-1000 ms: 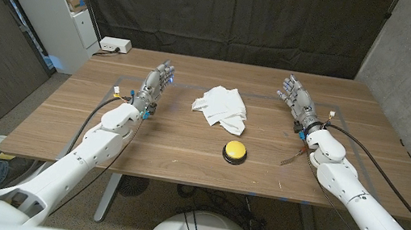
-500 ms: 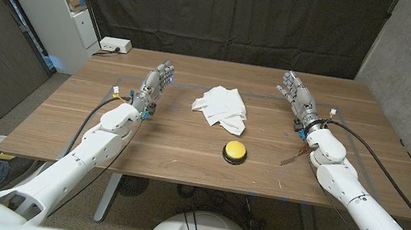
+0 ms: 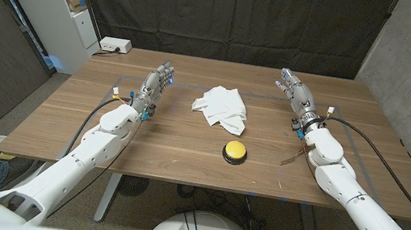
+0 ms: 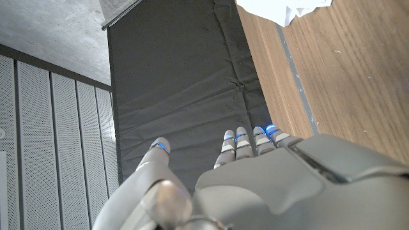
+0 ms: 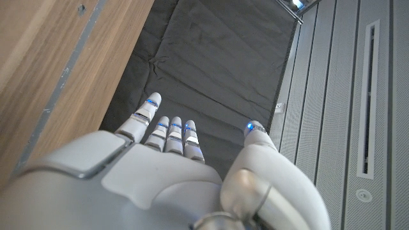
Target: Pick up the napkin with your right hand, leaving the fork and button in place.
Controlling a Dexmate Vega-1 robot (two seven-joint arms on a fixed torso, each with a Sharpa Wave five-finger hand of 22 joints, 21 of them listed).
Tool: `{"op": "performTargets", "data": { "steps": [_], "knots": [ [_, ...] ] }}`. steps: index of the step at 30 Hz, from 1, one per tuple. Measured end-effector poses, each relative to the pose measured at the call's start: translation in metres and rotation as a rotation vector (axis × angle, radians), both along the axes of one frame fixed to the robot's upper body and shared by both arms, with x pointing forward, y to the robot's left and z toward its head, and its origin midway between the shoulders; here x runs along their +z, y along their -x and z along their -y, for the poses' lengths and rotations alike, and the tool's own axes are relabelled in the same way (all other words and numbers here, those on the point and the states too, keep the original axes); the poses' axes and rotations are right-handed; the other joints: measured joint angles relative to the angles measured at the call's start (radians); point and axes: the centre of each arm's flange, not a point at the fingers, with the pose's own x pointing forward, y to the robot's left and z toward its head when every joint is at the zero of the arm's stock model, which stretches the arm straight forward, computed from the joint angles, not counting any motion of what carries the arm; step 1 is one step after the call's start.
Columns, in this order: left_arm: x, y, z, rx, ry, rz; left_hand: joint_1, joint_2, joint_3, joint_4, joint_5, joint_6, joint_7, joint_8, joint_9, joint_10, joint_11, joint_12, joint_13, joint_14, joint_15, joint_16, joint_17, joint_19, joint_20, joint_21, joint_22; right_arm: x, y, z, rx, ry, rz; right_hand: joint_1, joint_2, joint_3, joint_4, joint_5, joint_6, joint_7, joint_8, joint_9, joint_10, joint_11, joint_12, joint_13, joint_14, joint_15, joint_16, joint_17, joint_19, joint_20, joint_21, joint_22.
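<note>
Wooden table (image 3: 184,148): your right hand (image 3: 296,95) stands empty, fingers extended, well apart from the napkin (image 3: 222,108); left hand (image 3: 157,85) likewise.

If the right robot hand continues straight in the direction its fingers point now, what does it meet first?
Probably nothing on the table: the right robot hand points toward the far table edge, then the dark curtain. The napkin lies off to its side.
</note>
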Motion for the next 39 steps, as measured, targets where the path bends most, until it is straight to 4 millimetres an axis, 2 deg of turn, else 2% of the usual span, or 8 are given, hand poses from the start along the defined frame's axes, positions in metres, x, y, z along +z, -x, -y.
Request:
{"op": "performTargets", "data": {
  "steps": [4, 16, 24, 39],
  "knots": [
    [-0.001, 0.000, 0.000, -0.004, -0.002, 0.003, 0.000, 0.000, -0.001, -0.001, 0.000, 0.000, 0.000, 0.000, 0.000, 0.000, 0.000, 0.000, 0.000, 0.000, 0.000, 0.000, 0.000, -0.001, 0.000, 0.000, 0.000, 0.002, -0.001, -0.007, -0.009, 0.029, 0.021, 0.000, 0.000, 0.000, 0.000, 0.000, 0.000, 0.000, 0.000, 0.000, -0.008, -0.008, 0.000, 0.000, 0.000, 0.000, 0.007, -0.001, 0.000, 0.000, 0.000, 0.000],
    [0.000, -0.001, 0.000, -0.007, -0.001, 0.010, 0.000, 0.000, -0.001, -0.001, 0.000, 0.005, -0.006, -0.002, 0.000, 0.005, -0.006, 0.000, 0.000, 0.000, 0.000, 0.000, 0.000, -0.006, 0.006, 0.000, 0.000, 0.009, 0.004, -0.017, -0.026, 0.076, 0.090, 0.000, 0.000, 0.000, 0.000, 0.000, -0.001, -0.010, 0.000, 0.000, -0.011, -0.011, 0.000, 0.000, 0.005, -0.005, 0.007, -0.005, 0.000, 0.000, 0.000, 0.000],
    [-0.001, -0.001, 0.001, -0.014, 0.002, 0.017, 0.000, 0.000, -0.001, -0.001, 0.000, 0.005, -0.005, -0.004, 0.000, 0.005, -0.006, 0.000, 0.000, 0.000, 0.000, 0.000, 0.000, -0.011, 0.011, 0.000, 0.000, 0.012, 0.008, -0.020, -0.043, 0.107, 0.127, 0.012, 0.003, 0.004, -0.012, 0.008, 0.005, -0.016, 0.000, 0.000, -0.008, -0.019, 0.000, 0.000, 0.020, -0.020, 0.007, -0.011, 0.000, 0.000, 0.000, 0.000],
    [0.002, 0.000, 0.003, -0.020, 0.001, 0.027, -0.005, 0.004, -0.004, -0.004, 0.000, 0.016, -0.005, -0.004, 0.000, 0.011, -0.011, 0.000, 0.000, 0.000, 0.000, 0.000, 0.000, -0.011, 0.011, 0.000, 0.000, 0.014, 0.017, -0.030, -0.073, 0.203, 0.199, 0.018, 0.003, 0.008, -0.016, 0.008, 0.005, -0.016, 0.000, 0.000, -0.014, -0.025, 0.000, 0.000, 0.020, -0.020, 0.007, -0.015, 0.000, 0.000, 0.000, 0.000]
  ]
}}
